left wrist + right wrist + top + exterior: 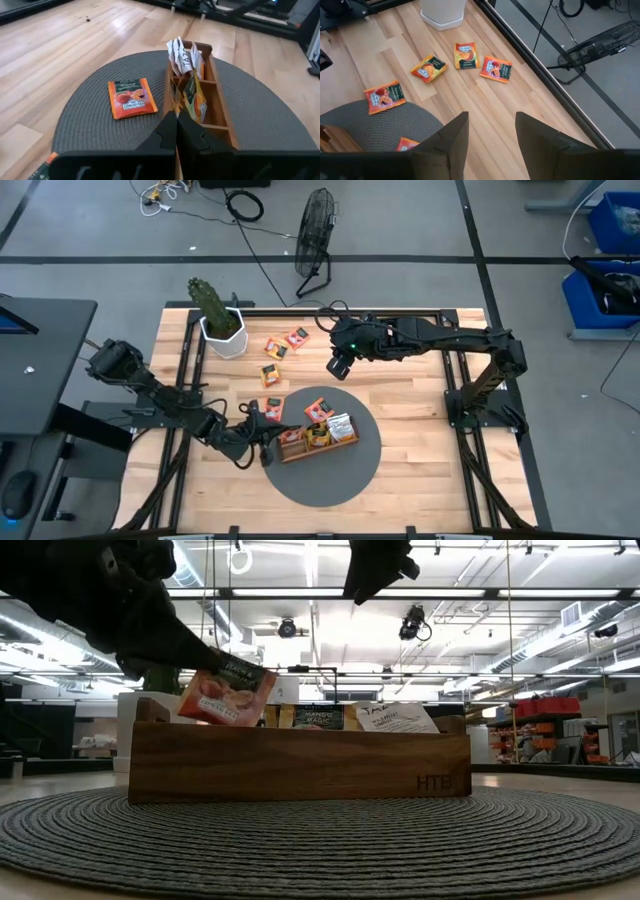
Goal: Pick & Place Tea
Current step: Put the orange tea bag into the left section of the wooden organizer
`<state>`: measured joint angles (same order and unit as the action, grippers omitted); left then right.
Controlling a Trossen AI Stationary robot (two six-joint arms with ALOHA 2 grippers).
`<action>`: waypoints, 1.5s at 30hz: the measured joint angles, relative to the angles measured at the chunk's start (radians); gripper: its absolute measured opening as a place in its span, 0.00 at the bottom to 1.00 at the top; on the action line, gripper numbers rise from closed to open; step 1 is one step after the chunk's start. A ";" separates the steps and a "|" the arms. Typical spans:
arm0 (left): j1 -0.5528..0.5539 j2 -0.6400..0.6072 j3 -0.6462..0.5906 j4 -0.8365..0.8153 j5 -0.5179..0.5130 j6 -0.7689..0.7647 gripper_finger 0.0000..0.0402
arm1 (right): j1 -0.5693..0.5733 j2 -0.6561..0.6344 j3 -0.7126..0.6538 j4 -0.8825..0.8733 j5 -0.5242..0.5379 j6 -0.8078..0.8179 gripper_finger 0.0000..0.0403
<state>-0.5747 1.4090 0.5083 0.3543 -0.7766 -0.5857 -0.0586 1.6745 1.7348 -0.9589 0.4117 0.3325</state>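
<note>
My left gripper [262, 442] is shut on an orange-red tea sachet [228, 690] over the left end of the brown wooden tray [300, 760]. The tray stands on a round grey mat [330, 480] and holds white sachets [340, 425] and orange ones [195, 97] upright. One sachet [131, 97] lies flat on the mat beside the tray. Several more lie on the bare wood [429, 68], [465, 55], [495, 69], [382, 96]. My right gripper [491, 135] is open and hovers above the table [340, 365], beyond the mat, touching nothing. My left gripper pinches the sachet between its two fingers at its upper edge [215, 668], coming slanting down from the table's left. The sachet hangs tilted below the fingers, label side toward the low camera. Its lower edge sits at the tray's rim, near the left end.
A white pot with a cactus [222, 330] stands near the table's far left corner. A floor fan [315, 230] stands beyond the far edge. Bare wood lies to the right of the mat [420, 430].
</note>
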 joint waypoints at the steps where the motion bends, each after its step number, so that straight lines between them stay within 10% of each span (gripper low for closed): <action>1: 0.003 0.000 0.000 0.000 0.009 0.011 0.00 | 0.000 0.000 0.000 0.000 0.000 0.000 0.42; 34: -0.014 0.088 0.000 -0.008 0.098 -0.170 0.23 | 0.000 0.000 0.000 0.000 -0.039 -0.079 0.42; 45: 0.037 -0.080 0.001 -0.100 0.181 -0.136 0.34 | 0.000 0.000 0.000 0.000 -0.039 -0.087 0.42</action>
<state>-0.5380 1.3293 0.5091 0.2541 -0.5960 -0.7217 -0.0582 1.6745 1.7351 -0.9588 0.3729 0.2453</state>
